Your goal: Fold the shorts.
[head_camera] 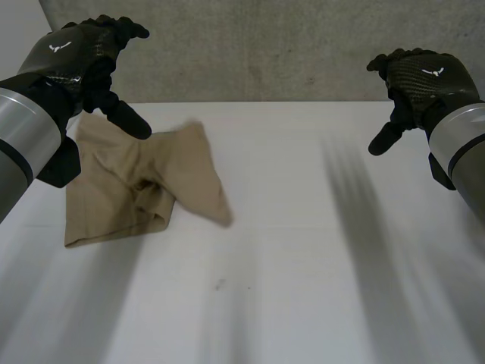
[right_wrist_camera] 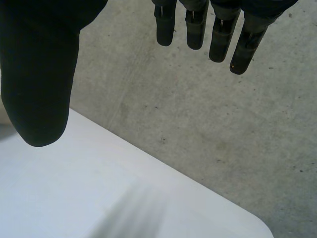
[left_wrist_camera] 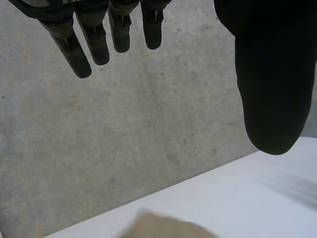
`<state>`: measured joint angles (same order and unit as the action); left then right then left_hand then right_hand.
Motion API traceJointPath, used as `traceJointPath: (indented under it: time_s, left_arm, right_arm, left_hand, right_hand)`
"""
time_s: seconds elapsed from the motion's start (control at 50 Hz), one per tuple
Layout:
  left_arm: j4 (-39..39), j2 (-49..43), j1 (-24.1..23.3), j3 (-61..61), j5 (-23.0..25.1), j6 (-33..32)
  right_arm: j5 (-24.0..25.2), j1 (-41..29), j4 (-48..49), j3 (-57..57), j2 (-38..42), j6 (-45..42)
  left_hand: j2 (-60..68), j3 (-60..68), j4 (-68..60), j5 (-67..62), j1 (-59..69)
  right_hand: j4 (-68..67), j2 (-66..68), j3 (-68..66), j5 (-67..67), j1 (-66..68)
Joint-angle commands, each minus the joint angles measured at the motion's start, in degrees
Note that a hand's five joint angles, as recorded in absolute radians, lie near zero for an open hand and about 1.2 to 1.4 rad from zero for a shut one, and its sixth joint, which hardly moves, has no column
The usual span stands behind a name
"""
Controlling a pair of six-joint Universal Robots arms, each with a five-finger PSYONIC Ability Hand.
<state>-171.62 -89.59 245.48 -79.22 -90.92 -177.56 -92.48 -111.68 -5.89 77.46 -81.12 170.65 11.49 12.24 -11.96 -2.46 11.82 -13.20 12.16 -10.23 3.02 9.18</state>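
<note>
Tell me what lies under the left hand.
The tan shorts lie crumpled on the white table, below the open, raised left hand. Hand and arm hide the shorts' far left corner.

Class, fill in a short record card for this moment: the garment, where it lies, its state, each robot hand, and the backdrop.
garment: tan shorts
place: on the white table, on the robot's left side
state: rumpled, in uneven layers, not neatly folded
left hand: raised above the far edge of the shorts, fingers relaxed, holding nothing
right hand: raised over bare table, fingers relaxed, holding nothing
backdrop: grey concrete wall
</note>
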Motion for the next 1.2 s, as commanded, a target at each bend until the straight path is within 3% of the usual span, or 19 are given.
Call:
traceJointPath:
  time_s: [0.02,0.2,0.36,0.46,0.64,0.8,0.84,0.88,0.9,0.94,1.12,1.2]
  left_arm:
    - [-1.3,-0.1,0.0,-0.4,0.0,-0.2]
    - [-3.7,-1.2,0.3,-0.6,0.0,-0.6]
    - [-5.0,-8.7,0.4,-0.6,0.1,-9.7]
    - [-8.2,-16.9,-0.1,-0.1,0.5,-16.7]
    - [-19.5,-31.5,-1.1,3.1,6.7,-18.7]
    - [-23.2,-46.2,-1.7,12.9,7.8,-19.2]
    - [-23.5,-47.9,-1.7,14.3,7.9,-19.6]
    - [-23.7,-48.5,-1.7,15.0,8.0,-19.7]
    - [-23.8,-48.7,-1.7,15.3,8.1,-19.7]
    - [-23.8,-48.7,-1.8,15.6,8.5,-19.7]
    - [-22.5,-45.0,-2.0,14.0,9.6,-19.7]
    - [-18.9,-34.1,-2.3,8.6,9.6,-19.2]
  right_arm:
    - [0.5,0.0,0.0,0.2,0.0,-0.1]
    - [0.5,-0.2,0.0,0.3,0.2,-0.1]
    - [2.2,-0.3,-0.1,1.0,0.7,-3.6]
    - [2.4,-0.4,0.0,1.4,0.8,-5.0]
    - [2.4,-1.3,0.1,1.6,2.7,-5.2]
    - [2.4,-1.3,0.2,1.5,4.2,-5.3]
    - [2.4,-1.2,0.2,1.5,4.7,-5.3]
    - [2.4,-1.2,0.2,1.4,5.0,-5.3]
    - [2.4,-1.1,0.3,1.4,5.1,-5.3]
    - [2.4,-1.0,0.3,1.3,5.4,-5.4]
    - [2.2,-0.6,0.1,0.8,6.1,-8.4]
    - [2.3,-0.5,0.0,0.2,5.7,-8.2]
  left_hand:
    - [-1.4,-2.2,1.9,2.4,-1.8]
    - [-1.1,-1.9,1.6,2.1,-1.4]
    - [0.2,-0.5,0.2,0.7,-0.1]
    - [0.9,0.2,-0.4,0.1,0.6]
    - [2.3,1.5,-1.8,-1.3,1.9]
    - [13.3,12.6,-12.9,-12.4,13.0]
    - [23.9,23.1,-23.4,-22.9,23.5]
    - [41.9,41.1,-41.4,-40.9,41.5]
    - [57.3,56.5,-56.8,-56.3,56.9]
    - [68.5,67.7,-68.0,-67.5,68.1]
    - [68.5,67.8,-68.0,-67.5,68.2]
    - [68.5,67.8,-68.0,-67.5,68.2]
  right_hand:
    - [3.2,-2.2,0.2,-3.0,0.8]
    - [3.2,-2.2,0.2,-3.0,0.8]
    - [3.2,-2.2,0.2,-3.0,0.8]
    - [3.2,-2.2,0.2,-3.0,0.8]
    - [3.2,-2.2,0.2,-3.0,0.8]
    - [3.2,-2.2,0.2,-3.0,0.8]
    - [3.2,-2.2,0.2,-3.0,0.8]
    - [3.2,-2.2,0.2,-3.0,0.8]
    - [3.2,-2.2,0.2,-3.0,0.8]
    - [3.2,-2.2,0.2,-3.0,0.8]
    - [3.2,-2.2,0.2,-3.0,0.8]
    - [3.2,-2.2,0.2,-3.0,0.8]
